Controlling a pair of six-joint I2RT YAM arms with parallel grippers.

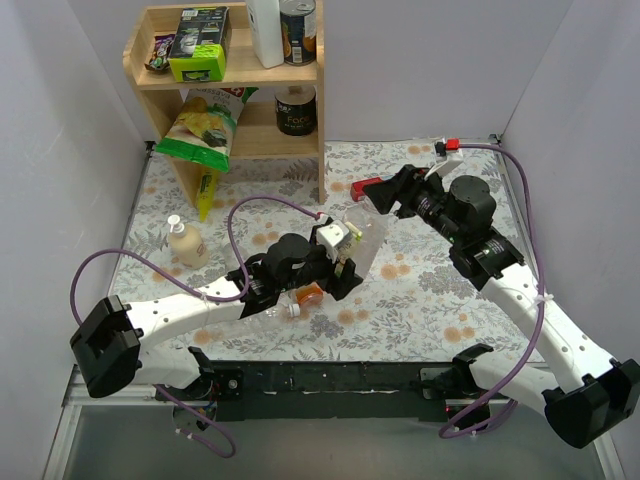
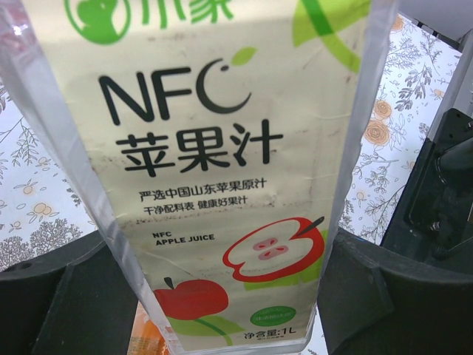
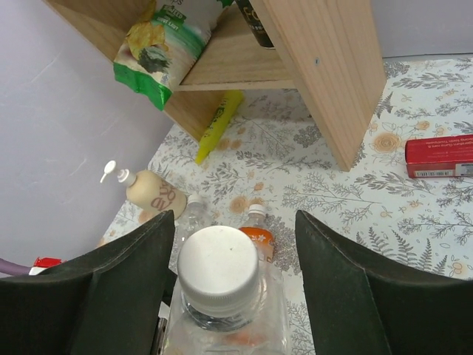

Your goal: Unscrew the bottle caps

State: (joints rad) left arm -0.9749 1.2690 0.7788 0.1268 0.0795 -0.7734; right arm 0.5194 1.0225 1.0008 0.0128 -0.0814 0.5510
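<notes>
My left gripper (image 2: 229, 296) is shut on a large clear apple juice bottle (image 2: 214, 170) with a cream label, and holds it tilted above the table (image 1: 440, 300). In the right wrist view its white cap (image 3: 219, 266) sits between the fingers of my right gripper (image 3: 235, 222). That gripper is open, its left finger close beside the cap and its right finger well apart. From above, the right gripper (image 1: 385, 205) meets the bottle (image 1: 350, 240) at its upper end. A small orange bottle (image 3: 255, 238) and a small clear bottle (image 3: 191, 218) lie capped on the table below.
A wooden shelf (image 1: 240, 90) at the back left holds a chip bag (image 1: 205, 125), tins and boxes. A beige pump bottle (image 1: 187, 243) stands on the left of the table. A red box (image 3: 440, 157) lies beyond the shelf's right post. Walls close in on both sides.
</notes>
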